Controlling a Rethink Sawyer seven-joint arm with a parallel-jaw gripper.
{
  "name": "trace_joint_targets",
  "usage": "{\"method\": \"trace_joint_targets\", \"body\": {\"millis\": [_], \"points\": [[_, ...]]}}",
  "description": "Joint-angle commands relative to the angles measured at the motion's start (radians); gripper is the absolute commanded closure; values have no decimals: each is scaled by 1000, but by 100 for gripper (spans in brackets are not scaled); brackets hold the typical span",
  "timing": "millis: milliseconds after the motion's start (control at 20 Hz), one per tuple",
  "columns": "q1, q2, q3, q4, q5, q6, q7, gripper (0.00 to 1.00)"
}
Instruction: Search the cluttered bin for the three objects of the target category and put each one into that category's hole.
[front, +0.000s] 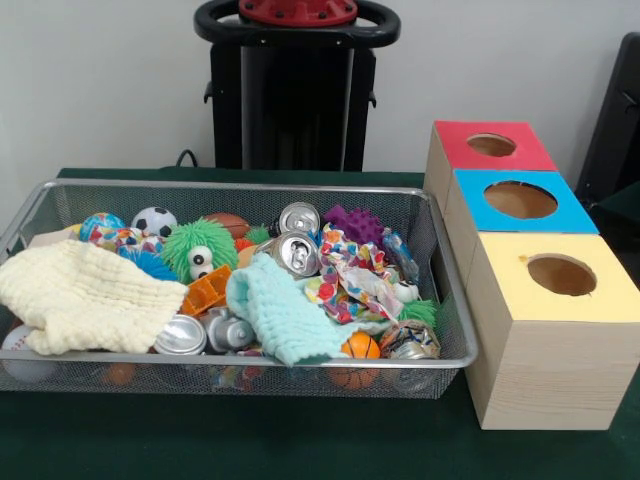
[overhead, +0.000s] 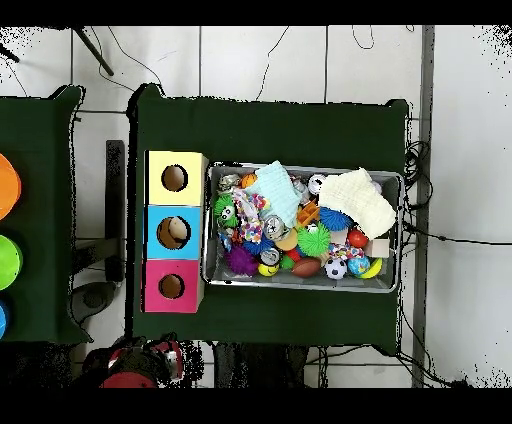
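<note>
The bin (front: 250, 187) is a silver wire-mesh basket on the green table, full of mixed objects; it also shows in the overhead view (overhead: 300, 288). In it lie silver cans (front: 295, 252), a cream cloth (front: 85, 295), a light blue cloth (front: 280, 310), a green fuzzy toy with eyes (front: 198, 250), a soccer ball (front: 153, 221), a small orange ball (front: 360, 347) and a purple spiky toy (front: 355, 222). Beside the bin stand three boxes with round holes: red top (front: 455, 155), blue top (front: 575, 215), yellow top (front: 505, 290). No gripper shows in the front view.
The robot's black pedestal with its red and black base (front: 297, 20) stands behind the table; in the overhead view the robot's arm is at the bottom left. Coloured round objects (overhead: 5, 262) sit on a second green table at the left.
</note>
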Motion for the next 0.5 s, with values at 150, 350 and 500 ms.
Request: {"method": "trace_joint_targets", "body": {"millis": [150, 350, 500], "points": [[-39, 96, -5, 130, -19, -117, 139, 0], [-40, 121, 5, 130, -30, -152, 135, 0], [-43, 141, 12, 133, -20, -175, 132, 0]]}}
